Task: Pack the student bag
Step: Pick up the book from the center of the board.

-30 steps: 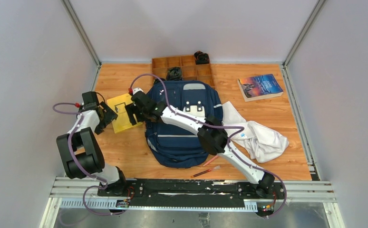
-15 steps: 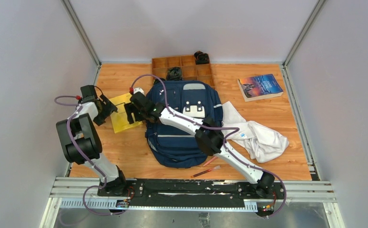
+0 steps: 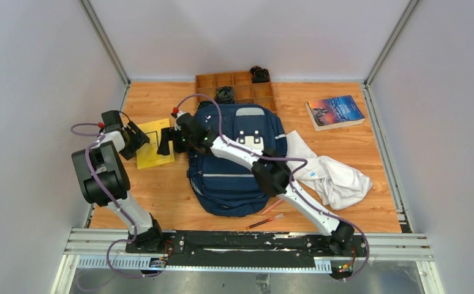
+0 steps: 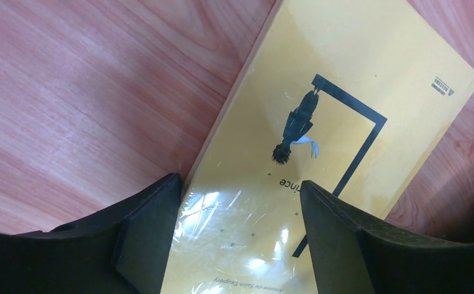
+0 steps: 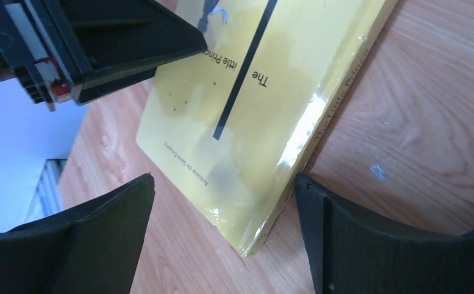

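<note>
Leftmost, the left gripper [image 3: 138, 136] hung over the far-left part of the surface [image 3: 161, 196], and the student bag [image 3: 222, 184] lay well off to its right, past the right gripper [image 3: 164, 144]. The left gripper's jaws were spread wide. In its wrist view [image 4: 240, 208] they straddled the near end of a yellow book [image 4: 320, 61], with one fingertip [image 4: 152, 208] at the book's long edge and the other over the glossy cover. No pinch on the book showed.

Just right of that, the right gripper faced the left one across the same yellow book [image 3: 152, 156]. Its jaws were also spread wide; from its wrist [image 5: 222, 184] a corner of the book [image 5: 247, 122] lay between and beneath the fingers, neither of them visibly pressing it. The left gripper's dark fingers showed just beyond.

The student bag sat immediately right of the right gripper, with that arm stretched across its upper half. It lay flat, front up: navy fabric, thin light stripes across the lower pocket, and a grey-white patch [image 3: 251, 138] near the top.

Beyond the bag's top stood a wooden compartment tray [image 3: 237, 86]. A crumpled white cloth [image 3: 338, 177] touched the bag's right side, and a blue book [image 3: 335, 111] lay farther right.
</note>
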Controlling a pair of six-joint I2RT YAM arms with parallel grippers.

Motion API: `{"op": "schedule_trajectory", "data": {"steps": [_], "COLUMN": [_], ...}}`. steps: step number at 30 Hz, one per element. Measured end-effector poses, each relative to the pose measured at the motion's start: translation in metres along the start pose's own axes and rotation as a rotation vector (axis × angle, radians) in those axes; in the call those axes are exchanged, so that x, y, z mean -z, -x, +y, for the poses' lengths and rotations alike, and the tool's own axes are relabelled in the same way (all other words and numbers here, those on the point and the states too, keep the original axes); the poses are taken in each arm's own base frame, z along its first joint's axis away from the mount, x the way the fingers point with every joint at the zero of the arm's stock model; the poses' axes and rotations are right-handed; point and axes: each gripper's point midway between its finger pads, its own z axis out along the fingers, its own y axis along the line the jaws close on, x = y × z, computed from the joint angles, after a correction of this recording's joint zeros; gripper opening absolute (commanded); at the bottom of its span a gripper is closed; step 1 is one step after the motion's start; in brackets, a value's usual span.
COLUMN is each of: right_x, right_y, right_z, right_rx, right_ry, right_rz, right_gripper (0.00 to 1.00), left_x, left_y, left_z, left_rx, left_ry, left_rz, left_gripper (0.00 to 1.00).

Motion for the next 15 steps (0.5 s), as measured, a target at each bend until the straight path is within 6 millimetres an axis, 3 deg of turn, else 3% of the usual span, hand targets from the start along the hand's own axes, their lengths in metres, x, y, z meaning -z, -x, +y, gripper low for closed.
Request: {"op": "schedule_trajectory", "data": {"steps": [4,15], "right_x": [0.0019,0.0074], "right_y": [0.0028,0.0075], "right_z": [0.0007,-0.0027], "right_rx": [-0.070,-0.171], "right_ry": [0.088,0.141], "right_rz": [-0.001,0.027], "right_gripper": [0.81,0.82], "left_x": [-0.0004,0.0037], "left_y": [0.0024,0.0035], "left_z": [0.0001,-0.0025], "left_rx": [-0.016,-0.014], "left_ry": [-0.004,-0.061], "left_rz": [0.001,0.003], "left_gripper": [0.74,0.59]}}
